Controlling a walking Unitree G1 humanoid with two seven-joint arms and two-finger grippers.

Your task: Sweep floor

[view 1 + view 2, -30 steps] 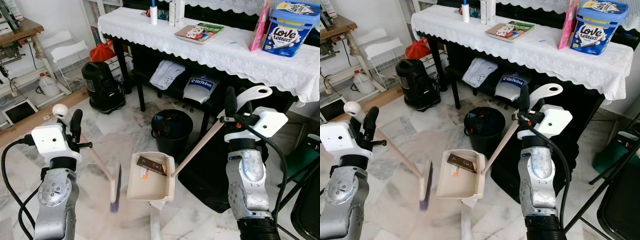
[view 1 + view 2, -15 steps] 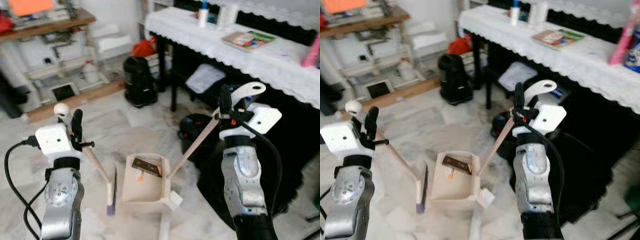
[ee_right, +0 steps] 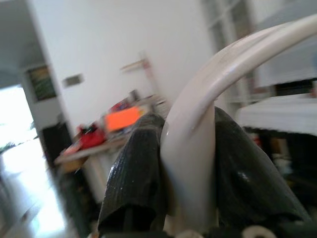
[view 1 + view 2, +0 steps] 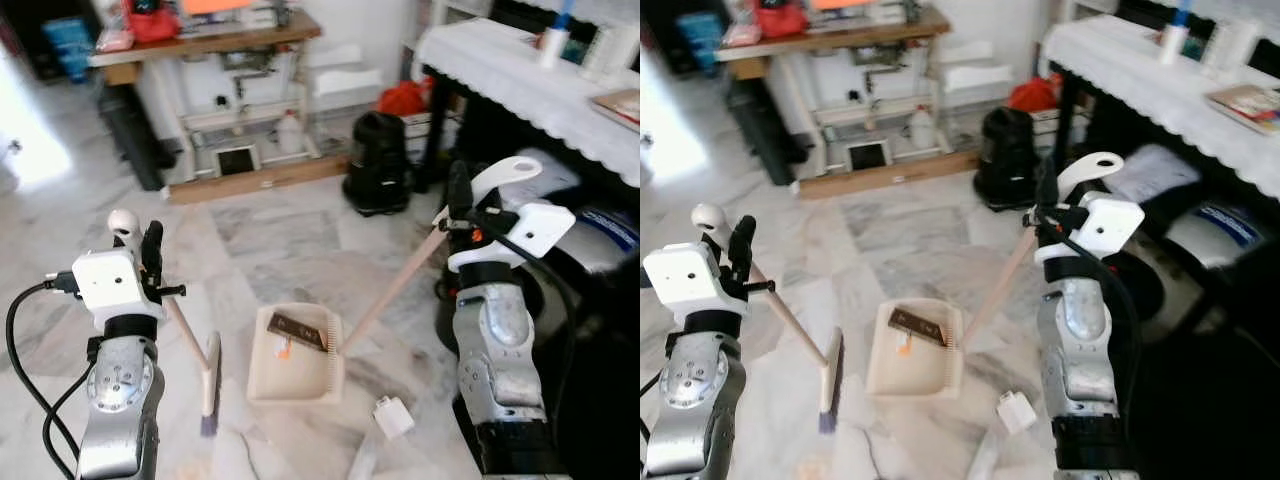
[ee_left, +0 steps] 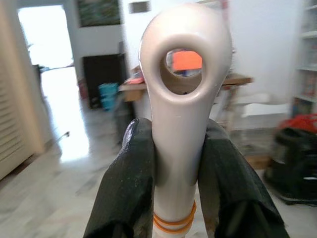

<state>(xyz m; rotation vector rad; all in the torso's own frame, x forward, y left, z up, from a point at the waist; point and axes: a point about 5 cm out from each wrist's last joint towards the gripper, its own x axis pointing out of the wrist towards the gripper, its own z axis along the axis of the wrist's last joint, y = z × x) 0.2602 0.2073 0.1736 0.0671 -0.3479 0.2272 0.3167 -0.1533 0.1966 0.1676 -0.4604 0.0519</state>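
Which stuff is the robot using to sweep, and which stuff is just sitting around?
For sweeping:
broom, in the left tool
dustpan, its handle in the right tool
brown scrap in the dustpan

Just lying about:
black vacuum
wooden desk
white-clothed table
small white box on the floor

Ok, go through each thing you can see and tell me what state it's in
Left hand: shut on the broom handle.
Right hand: shut on the dustpan handle.
Broom: head down at the floor.
Dustpan: holds a dark flat piece and an orange scrap.
White scrap: lying unswept beside the dustpan.
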